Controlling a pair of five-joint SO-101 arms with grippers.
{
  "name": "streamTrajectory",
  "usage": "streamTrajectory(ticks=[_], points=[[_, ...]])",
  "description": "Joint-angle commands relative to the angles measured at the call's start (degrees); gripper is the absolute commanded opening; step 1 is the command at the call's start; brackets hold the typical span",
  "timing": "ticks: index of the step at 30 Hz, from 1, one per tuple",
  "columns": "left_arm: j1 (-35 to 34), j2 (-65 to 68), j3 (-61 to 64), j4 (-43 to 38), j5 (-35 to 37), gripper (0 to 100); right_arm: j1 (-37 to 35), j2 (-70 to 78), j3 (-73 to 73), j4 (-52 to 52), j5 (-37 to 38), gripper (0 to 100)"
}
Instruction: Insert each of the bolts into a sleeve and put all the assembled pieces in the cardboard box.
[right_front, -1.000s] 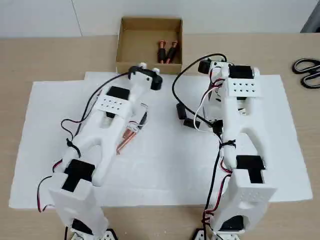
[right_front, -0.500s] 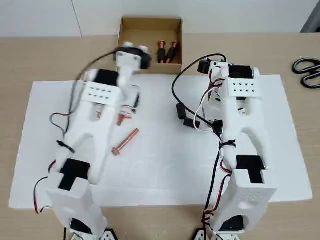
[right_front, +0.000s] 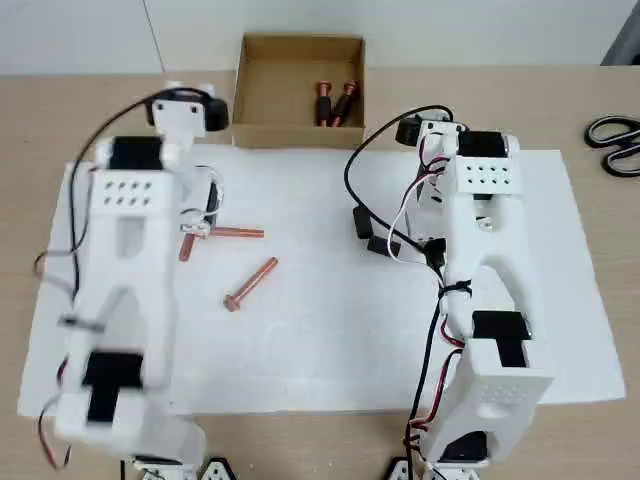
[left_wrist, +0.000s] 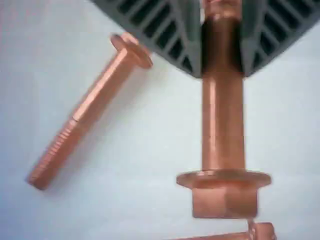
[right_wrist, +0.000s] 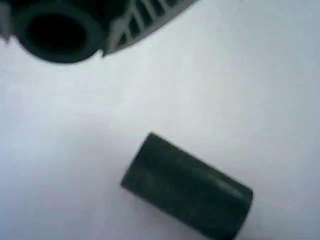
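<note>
Step in hand: bolt picked up, mating not yet done. The left gripper (left_wrist: 222, 55) is clamped on the shank of a copper bolt (left_wrist: 223, 140), flanged head hanging free past the jaws, over the white mat (right_front: 330, 350) at about its 9 o'clock. A loose bolt (right_front: 237, 232) lies just beside that gripper at its 3 o'clock. A second loose bolt (right_front: 250, 284) lies at its 5 o'clock, nearer mid-mat.

The right gripper (right_wrist: 80, 30) looks closed around a black sleeve (right_wrist: 57, 32), bore facing the wrist camera. A spare sleeve (right_wrist: 187, 187) lies on its side on the mat close by. The cardboard box (right_front: 300, 38) sits at 12 o'clock off the mat, with two assembled pieces (right_front: 335, 103) inside by its 3 o'clock wall.

Judgement: partway through, with three bolts unsleeved. The next move calls for bringing both arms to mid-mat and lining the bolt's axis up with the sleeve bore, which leaves little slack.

Hard to make out:
- The held bolt's threaded end is cut off beyond the jaws, so how much protrudes is unclear.
- The jaw contact on the black sleeve is cropped at the frame edge.
- From above, the right arm's body and cables cover what lies beneath its wrist.
</note>
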Motion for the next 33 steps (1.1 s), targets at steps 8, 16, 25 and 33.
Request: streamTrajectory(ticks=[8,16,25,33], points=[[-1.3,-31.9,45.8,-32.2,-0.5,1,0.0,-3.8,-0.3,-0.6,0.6,0.6],[-1.2,-29.3,57.9,-42.5,-0.3,1,-0.1,-3.8,-0.3,-0.6,0.4,0.6],[-1.2,-22.2,57.8,-42.5,-0.2,10,-0.1,-3.8,-0.2,-0.4,0.4,0.6],[-1.2,-21.5,54.9,-42.4,-0.2,11,-0.1,-3.8,-0.2,0.0,0.4,0.6]])
